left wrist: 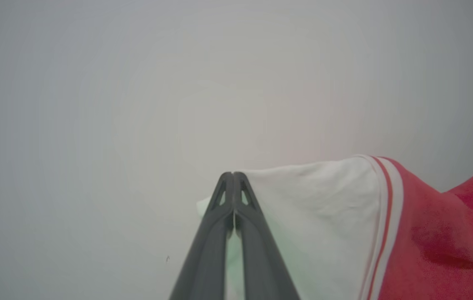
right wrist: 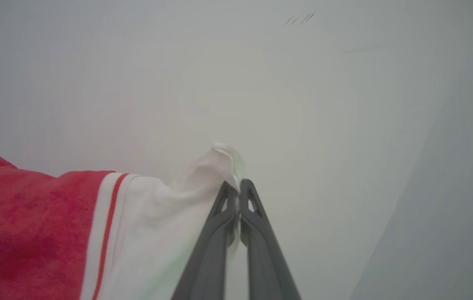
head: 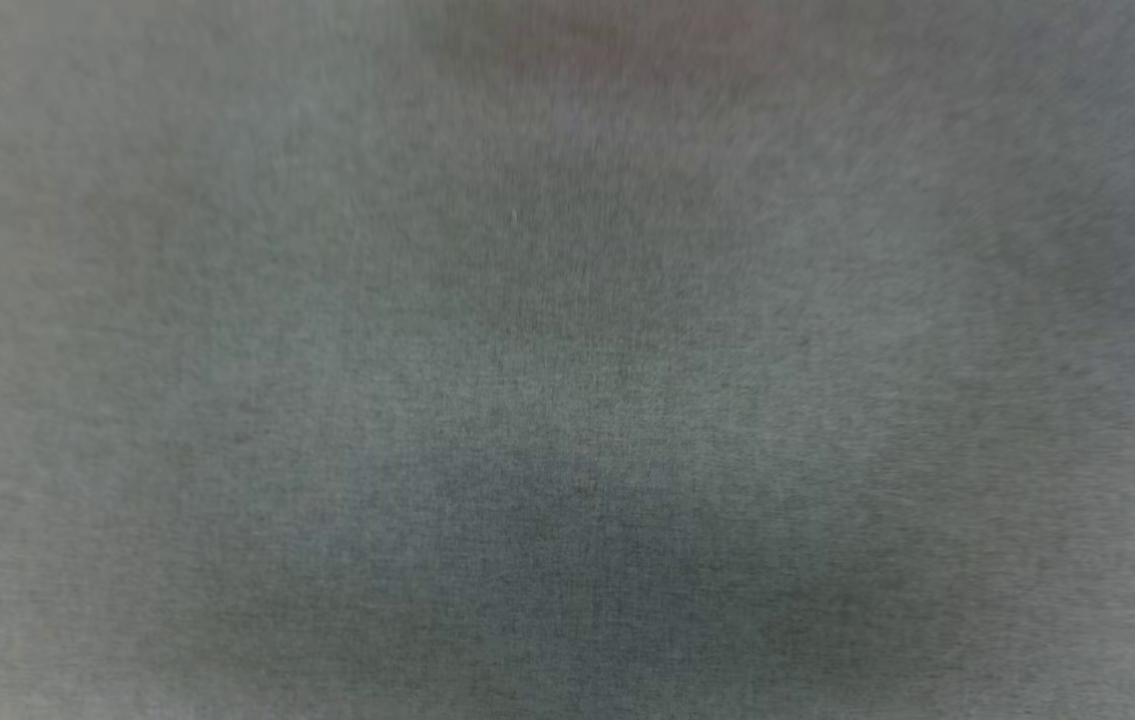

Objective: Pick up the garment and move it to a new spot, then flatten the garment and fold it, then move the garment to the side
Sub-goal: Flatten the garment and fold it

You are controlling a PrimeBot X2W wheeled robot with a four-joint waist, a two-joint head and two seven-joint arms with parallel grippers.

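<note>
Now, left gripper (left wrist: 233, 175): fingers pressed together on the hem of a white sleeve (left wrist: 315, 208); you can see cloth pinched between them below the tips.
Right gripper (right wrist: 238, 185): likewise clamped, on the other sleeve (right wrist: 157, 216), with a small tuft poking out past the tips.
Shirt (left wrist: 436, 233): strung between your two grippers, one sleeve in each. Past each sleeve come thin stripes (left wrist: 388, 216), then the red body sagging away toward the other arm.
Handling: soft, light and limp, by the look of it. It will droop and crease wherever you leave slack, so hold tension across the sleeves.
Where to hold: the sleeve hems serve well for spreading. Your right hold looks shallow, near the very edge, and might slip under a tug.
Arm pose: each pair of fingers points at a plain pale surface (left wrist: 136, 104); your arms seem spread, with the shirt spanning them.
Beyond: the head view is grey blur, so you cannot tell whether the shirt touches anything beneath.
</note>
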